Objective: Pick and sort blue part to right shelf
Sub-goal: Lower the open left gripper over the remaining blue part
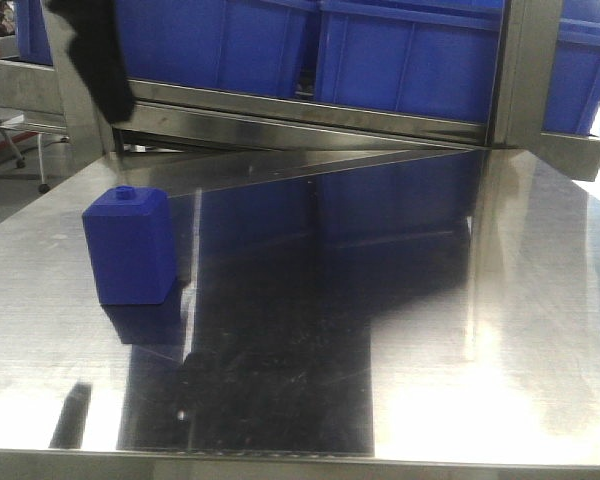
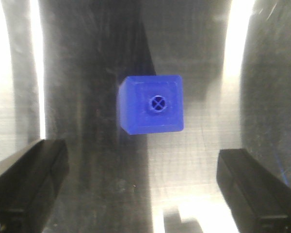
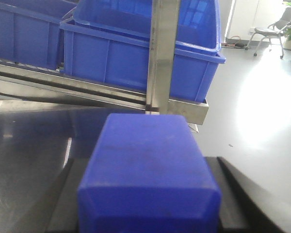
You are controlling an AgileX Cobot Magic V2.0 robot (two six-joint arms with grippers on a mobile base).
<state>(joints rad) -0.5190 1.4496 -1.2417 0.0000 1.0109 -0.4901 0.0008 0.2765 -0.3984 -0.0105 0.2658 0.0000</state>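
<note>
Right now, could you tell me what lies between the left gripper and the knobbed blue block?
Only bare steel table: in the left wrist view the knobbed blue block stands clear of the open left gripper, touching neither finger.

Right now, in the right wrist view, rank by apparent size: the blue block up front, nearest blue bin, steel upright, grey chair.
1-2. blue block and blue bin: about equal in frame. The block sits right at the camera, so they are unranked.
3. steel upright
4. grey chair, smallest
</note>
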